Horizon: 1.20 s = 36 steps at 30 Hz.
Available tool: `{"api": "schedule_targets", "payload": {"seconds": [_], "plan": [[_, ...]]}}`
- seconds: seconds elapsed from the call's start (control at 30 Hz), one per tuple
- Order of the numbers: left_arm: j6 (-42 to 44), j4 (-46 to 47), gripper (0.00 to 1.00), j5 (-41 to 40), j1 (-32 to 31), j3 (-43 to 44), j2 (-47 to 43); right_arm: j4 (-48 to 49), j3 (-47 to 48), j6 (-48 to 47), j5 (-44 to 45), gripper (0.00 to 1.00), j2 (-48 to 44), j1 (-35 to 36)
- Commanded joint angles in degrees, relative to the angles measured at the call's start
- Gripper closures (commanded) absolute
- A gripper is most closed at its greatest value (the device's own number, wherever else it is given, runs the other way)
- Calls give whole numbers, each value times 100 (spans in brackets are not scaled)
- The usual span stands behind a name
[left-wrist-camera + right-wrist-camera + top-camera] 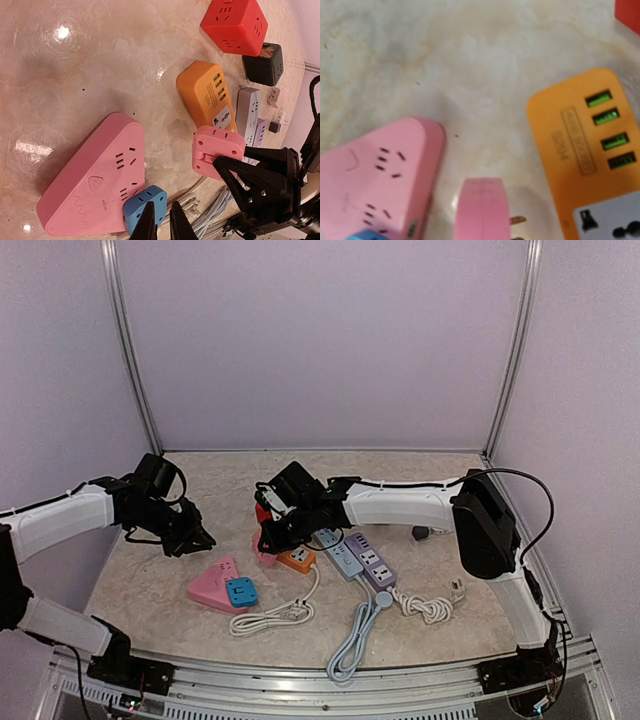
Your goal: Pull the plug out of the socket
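A square pink plug (218, 151) with bare prongs (517, 220) hangs just above the table, free of any socket, between the pink triangular socket (95, 180) and the orange power strip (210, 95). My right gripper (270, 537) is shut on this pink plug (264, 549); its black fingers (260, 180) clamp the plug's edges. A blue plug (145, 207) sits plugged into a corner of the triangular socket (212, 585). My left gripper (161, 220) hovers above the blue plug, shut, with nothing between its fingers.
A red cube socket (234, 25) and a black cube (264, 64) stand behind the orange strip. Grey and purple power strips (362, 562) lie to the right, with white and grey cables (350, 625) coiled toward the front edge.
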Motion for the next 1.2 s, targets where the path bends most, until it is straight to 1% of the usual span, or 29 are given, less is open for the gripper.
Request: {"api": "schedule_targets", "payload": {"seconds": [0.0, 0.2, 0.43, 0.73, 0.87, 0.93, 1.07, 1.17], "plan": [[10, -14, 89, -60, -30, -128, -80, -260, 206, -159, 76, 92, 229, 24], [14, -11, 89, -65, -27, -153, -77, -467, 326, -192, 366, 92, 327, 21], [4, 11, 89, -64, -32, -205, -70, -939, 506, -246, 1079, 93, 361, -41], [9, 48, 89, -49, -30, -239, -39, -1520, 602, -224, 2251, 93, 370, -102], [6, 64, 89, -39, -34, -237, -22, -1561, 649, -207, 2378, 93, 391, -87], [12, 67, 90, -28, -29, -243, -17, -1582, 776, -236, 2378, 89, 456, -22], [8, 60, 90, -30, -27, -233, -13, -1731, 1151, -235, 2337, 73, 674, 51], [12, 46, 90, -49, -27, -235, -16, -1654, 1195, -199, 2272, 62, 685, 81]]}}
